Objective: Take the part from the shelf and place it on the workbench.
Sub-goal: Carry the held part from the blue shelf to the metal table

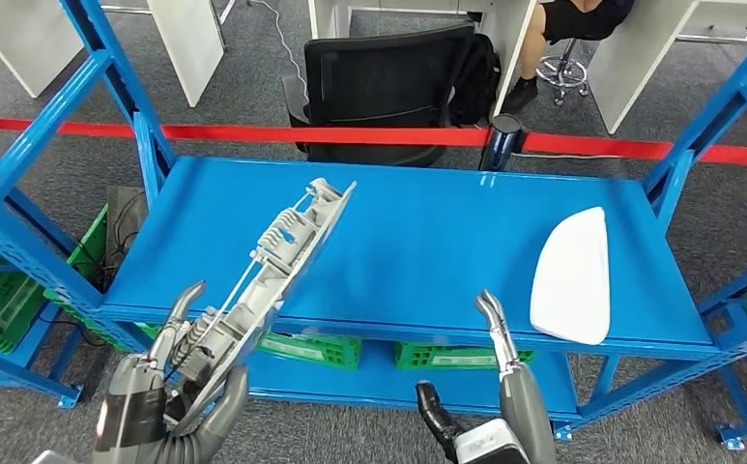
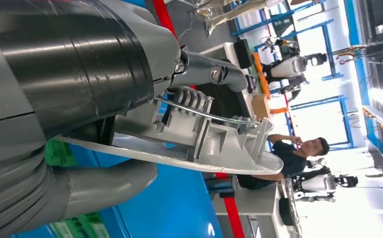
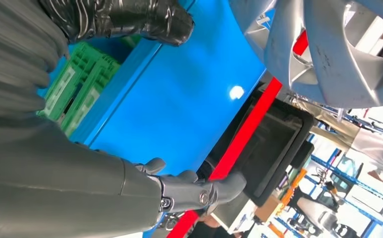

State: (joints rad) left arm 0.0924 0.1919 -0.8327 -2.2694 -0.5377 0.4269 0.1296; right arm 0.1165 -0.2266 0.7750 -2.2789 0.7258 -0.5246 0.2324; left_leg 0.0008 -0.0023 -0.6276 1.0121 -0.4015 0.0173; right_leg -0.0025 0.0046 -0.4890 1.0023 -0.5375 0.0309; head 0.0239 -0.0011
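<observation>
The part [image 1: 287,253] is a long grey plastic piece, flat on one face, ribbed with a thin wire rod on the other. The left hand [image 1: 171,391] grips its lower end, holding it tilted above the blue shelf's [image 1: 417,242] front-left edge. The right hand [image 1: 490,406] hangs empty, fingers apart, before the shelf's front edge.

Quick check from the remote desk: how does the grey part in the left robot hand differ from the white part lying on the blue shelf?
The grey part is held up at a tilt by the left robot hand; the white part lies flat on the blue shelf, untouched. The grey part shows ribs and a wire on its face; the white part shows a smooth, plain surface. The grey part looks longer and narrower, the white one broader. Both are light-coloured panels tapering toward one end.
</observation>
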